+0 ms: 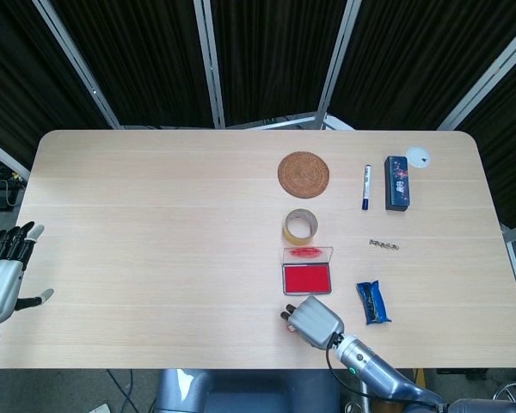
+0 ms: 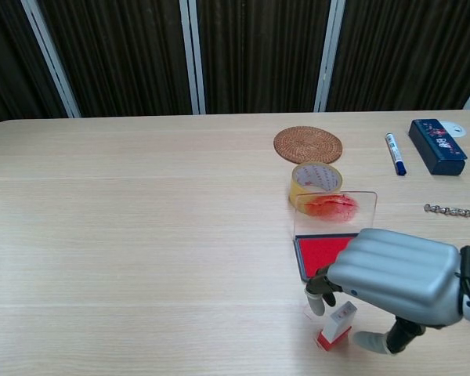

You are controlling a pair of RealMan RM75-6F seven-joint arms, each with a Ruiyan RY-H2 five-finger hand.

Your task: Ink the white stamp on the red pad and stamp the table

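Note:
The white stamp (image 2: 338,323) with its red base stands tilted on the table, just in front of the red ink pad (image 2: 324,252). My right hand (image 2: 395,274) hovers low over the stamp, with its fingertips (image 2: 318,301) to the stamp's left and the thumb (image 2: 372,341) to its right. No grip on the stamp shows. In the head view the right hand (image 1: 312,320) covers the stamp, just below the red pad (image 1: 307,278). My left hand (image 1: 2,277) hangs open off the table's left edge.
The pad's clear lid (image 2: 334,205) stands raised behind it, with a tape roll (image 2: 316,180) and a woven coaster (image 2: 307,144) beyond. A marker (image 1: 365,187), a dark blue box (image 1: 397,182), a small chain (image 1: 383,245) and a blue packet (image 1: 372,302) lie to the right.

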